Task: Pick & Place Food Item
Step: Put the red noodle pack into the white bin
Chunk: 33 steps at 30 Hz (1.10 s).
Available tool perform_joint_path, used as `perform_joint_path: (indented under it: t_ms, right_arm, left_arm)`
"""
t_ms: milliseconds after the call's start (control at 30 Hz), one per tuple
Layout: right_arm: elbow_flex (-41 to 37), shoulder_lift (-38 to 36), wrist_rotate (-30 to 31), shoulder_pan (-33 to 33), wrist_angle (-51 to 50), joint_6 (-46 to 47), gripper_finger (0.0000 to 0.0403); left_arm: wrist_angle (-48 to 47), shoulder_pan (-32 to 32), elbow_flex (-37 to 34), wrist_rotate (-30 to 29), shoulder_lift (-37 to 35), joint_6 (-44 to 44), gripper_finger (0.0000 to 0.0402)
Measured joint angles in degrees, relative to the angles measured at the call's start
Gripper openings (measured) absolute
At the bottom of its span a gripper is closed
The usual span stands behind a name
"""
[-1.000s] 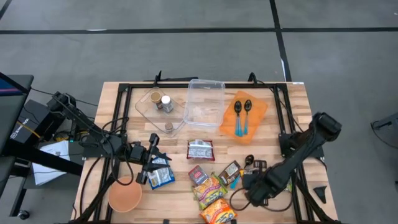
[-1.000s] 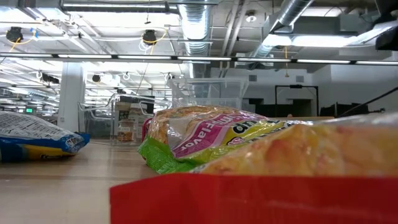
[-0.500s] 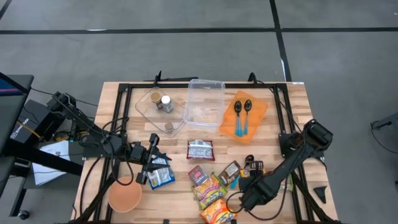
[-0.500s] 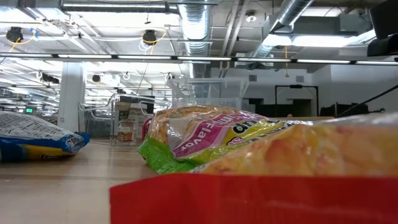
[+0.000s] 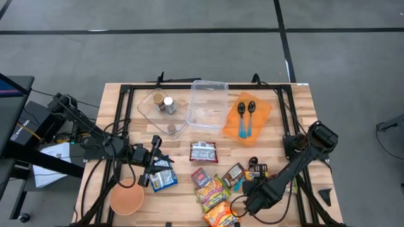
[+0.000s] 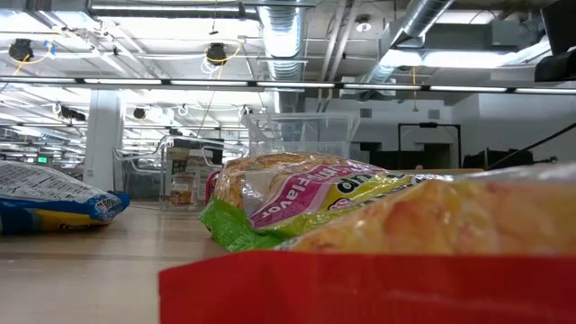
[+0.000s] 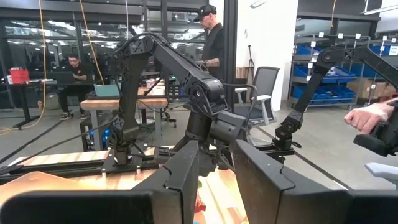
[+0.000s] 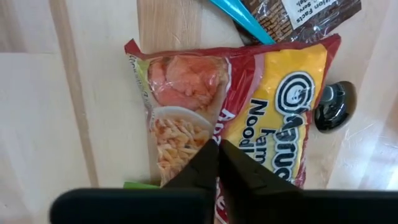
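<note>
Right end effector (image 8: 217,155) pinched shut over the ramen noodle packet (image 8: 249,106), holding nothing; we should reopen, drop lower, then clamp the wrapper edge.

Overhead camera spans the table (image 5: 120,94); table-level camera sits close behind the noodle packet (image 6: 378,270) both show.
</note>
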Motion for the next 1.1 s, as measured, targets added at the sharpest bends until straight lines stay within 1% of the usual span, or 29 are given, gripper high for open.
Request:
perform_joint_path:
  t_ms: [267,367,467,700,867,1000,1100]
  right_arm:
    - [0.5,0.0,0.5,0.0,-1.1,0.0,0.0002]
    - [3.1,0.0,2.5,0.0,-3.4,0.0,0.0001]
    - [7.6,0.0,5.3,0.2,-7.2,0.0,0.0001]
    - [21.6,0.0,16.4,1.5,-15.7,1.1,0.0001]
    - [30.9,-0.1,26.3,1.4,-21.5,1.4,0.0]
    - [36.7,-0.1,34.6,-0.7,-25.0,-0.9,0.0]
    - [39.9,-0.1,38.8,-3.8,-24.8,-6.0,0.0]
  left_arm:
    - [0.0,0.0,0.0,0.0,0.0,0.0,0.0095]
    - [0.0,0.0,0.0,0.0,0.0,0.0,0.0095]
    - [0.0,0.0,0.0,0.0,0.0,0.0,0.0095]
    - [0.0,0.0,0.0,0.0,0.0,0.0,0.0095]
    - [0.0,0.0,0.0,0.0,0.0,0.0,0.0095]
    - [0.0,0.0,0.0,0.0,0.0,0.0,0.0095]
    - [0.0,0.0,0.0,0.0,0.0,0.0,0.0095]
